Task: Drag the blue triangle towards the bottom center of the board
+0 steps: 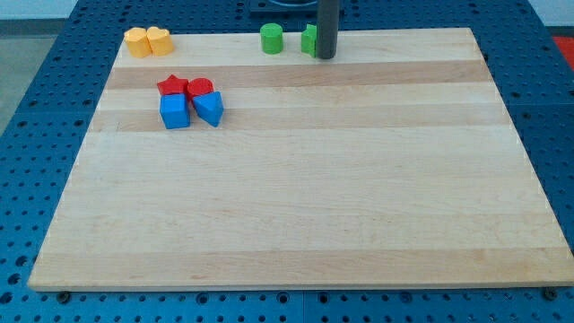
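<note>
The blue triangle lies in the upper left part of the wooden board, touching a blue cube on its left. A red star-like block and a red round block sit just above the two blue blocks. My tip is at the view's top centre, far to the right of the blue triangle and above it. The tip stands right against a green block that the rod partly hides.
A green cylinder stands left of my tip at the top edge. Two yellow-orange blocks sit side by side at the top left corner. Blue perforated table surrounds the board.
</note>
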Robot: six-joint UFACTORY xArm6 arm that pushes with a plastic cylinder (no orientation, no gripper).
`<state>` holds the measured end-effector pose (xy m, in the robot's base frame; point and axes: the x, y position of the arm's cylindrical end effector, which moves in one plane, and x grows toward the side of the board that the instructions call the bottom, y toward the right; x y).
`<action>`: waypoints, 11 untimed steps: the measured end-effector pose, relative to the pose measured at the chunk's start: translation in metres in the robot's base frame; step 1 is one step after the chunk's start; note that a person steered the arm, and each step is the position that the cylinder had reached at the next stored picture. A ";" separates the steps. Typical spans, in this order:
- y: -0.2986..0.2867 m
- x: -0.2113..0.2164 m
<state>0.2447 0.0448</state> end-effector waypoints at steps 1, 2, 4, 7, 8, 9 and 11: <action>0.027 0.000; 0.042 -0.020; -0.015 -0.038; -0.034 -0.037; 0.008 0.027; -0.002 0.075; -0.044 0.134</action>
<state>0.3789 0.0004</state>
